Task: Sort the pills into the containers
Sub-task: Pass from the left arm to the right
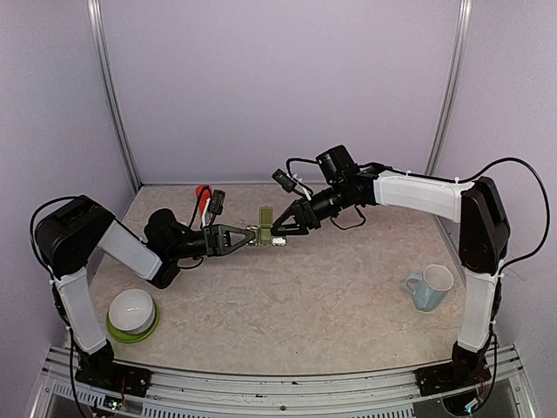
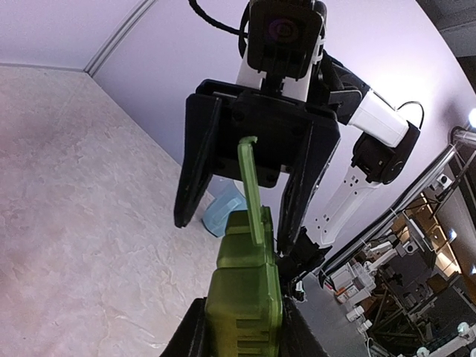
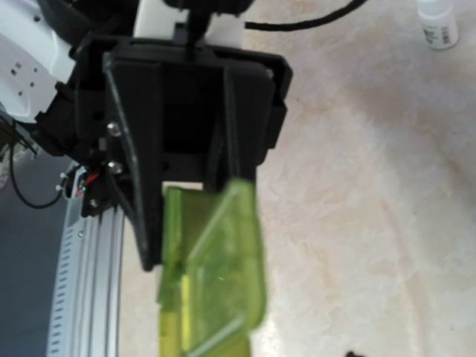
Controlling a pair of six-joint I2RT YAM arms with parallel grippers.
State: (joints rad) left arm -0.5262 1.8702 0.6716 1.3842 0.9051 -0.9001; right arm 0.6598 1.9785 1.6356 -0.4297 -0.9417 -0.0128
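Left gripper (image 1: 247, 236) fingers pinch one end of container strip (image 2: 244, 297), held over mid-table (image 1: 348, 296) between both grippers. One lid (image 2: 249, 186) stands up. Right gripper (image 1: 280, 229) fingers spread, one each side of lid

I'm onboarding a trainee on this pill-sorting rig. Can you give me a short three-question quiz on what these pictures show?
1. True or false: the left gripper is closed on the green container strip.
2. Multiple choice: the lid between the fingers of the right gripper is A) shut flat, B) standing open, C) snapped off.
3. Short answer: what stands alone on the table on the right arm's side?

Key: 1 true. 2 B; the right gripper's fingers are spread on either side of it. 3 the light blue mug.
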